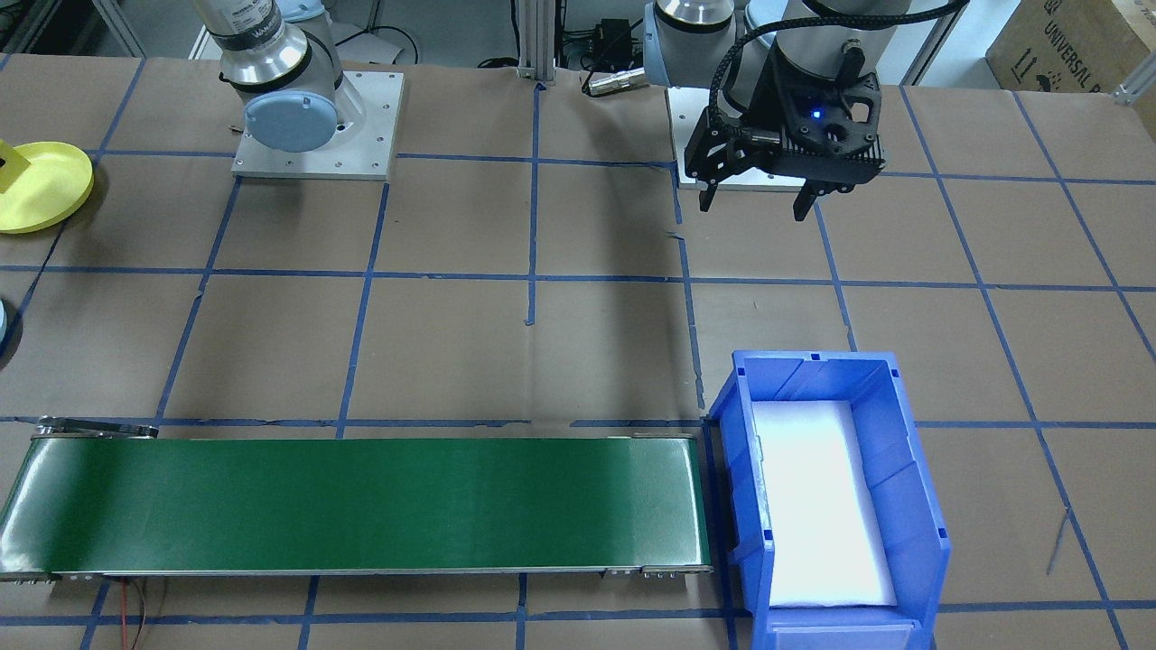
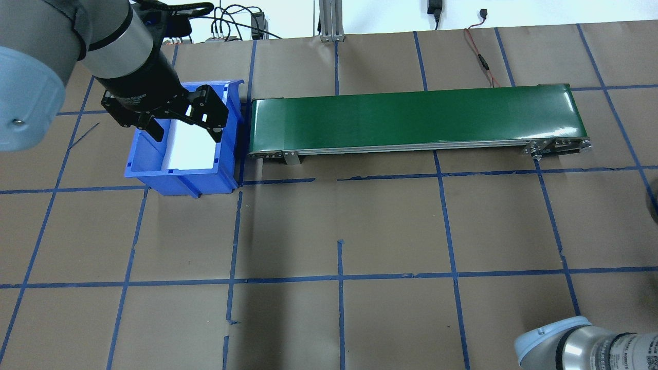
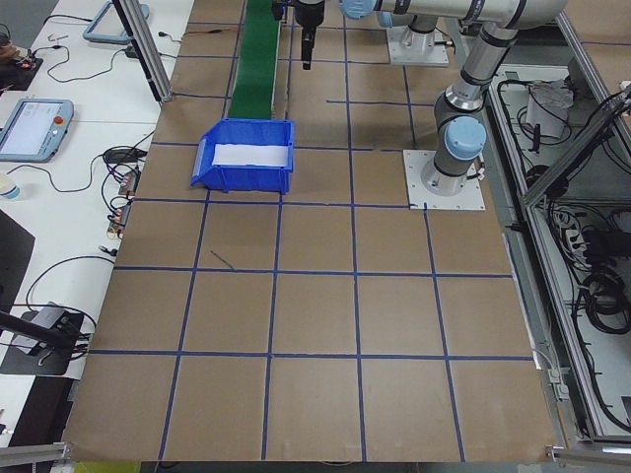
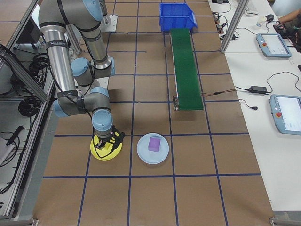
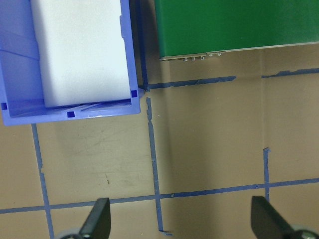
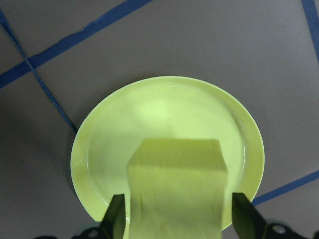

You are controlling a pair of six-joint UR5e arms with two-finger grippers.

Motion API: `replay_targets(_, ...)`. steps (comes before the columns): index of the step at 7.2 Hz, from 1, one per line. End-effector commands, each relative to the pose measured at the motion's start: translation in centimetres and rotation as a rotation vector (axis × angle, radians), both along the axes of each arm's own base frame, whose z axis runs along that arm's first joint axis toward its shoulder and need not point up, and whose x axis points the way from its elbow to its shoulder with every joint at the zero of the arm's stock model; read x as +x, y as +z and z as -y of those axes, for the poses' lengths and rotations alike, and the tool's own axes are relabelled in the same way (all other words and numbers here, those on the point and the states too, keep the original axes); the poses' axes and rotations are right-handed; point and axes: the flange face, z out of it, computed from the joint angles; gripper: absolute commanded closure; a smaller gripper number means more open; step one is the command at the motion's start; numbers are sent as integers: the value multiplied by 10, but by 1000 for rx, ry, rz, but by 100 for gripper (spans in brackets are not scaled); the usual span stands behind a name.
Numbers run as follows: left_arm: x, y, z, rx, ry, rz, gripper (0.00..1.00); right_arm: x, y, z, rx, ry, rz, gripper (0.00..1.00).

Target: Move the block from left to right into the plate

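Yellow block (image 6: 175, 191) fills the right wrist view, standing in the yellow plate (image 6: 99, 149), with the right gripper (image 6: 177, 214) open at its two sides; its long axis cannot be told. Beside that plate a pale blue plate (image 4: 153, 149) holds a purple block (image 4: 154, 144). Well apart, the left gripper (image 2: 187, 131) hangs released beside the blue bin (image 2: 177, 177), which holds a white pad (image 2: 190, 146) and stands at the end of the green belt (image 2: 416, 118).
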Motion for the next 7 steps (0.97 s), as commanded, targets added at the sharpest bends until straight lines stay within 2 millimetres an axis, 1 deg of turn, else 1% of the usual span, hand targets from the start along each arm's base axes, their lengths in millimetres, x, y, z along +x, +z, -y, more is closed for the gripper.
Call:
replay_targets(1,0,0,0,0,0,-1,0,21,14,35,-19,71,-24,0)
replay_targets(2,0,-1,0,1,0,-3,0,50,38,63,-14,121,-60,0)
replay_targets(3,0,-1,0,1,0,-3,0,97,73,95,10,69,-68,0)
replay_targets(4,0,-1,0,3,1,-1,0,158,112,134,91,92,-73,0)
replay_targets(5,0,-1,0,3,0,-2,0,211,166,181,85,195,-136,0)
replay_targets(6,0,-2,0,4,0,-2,0,285,221,224,67,228,-163,0)
replay_targets(7,0,-3,0,6,0,-4,0,366,249,241,51,229,-189,0)
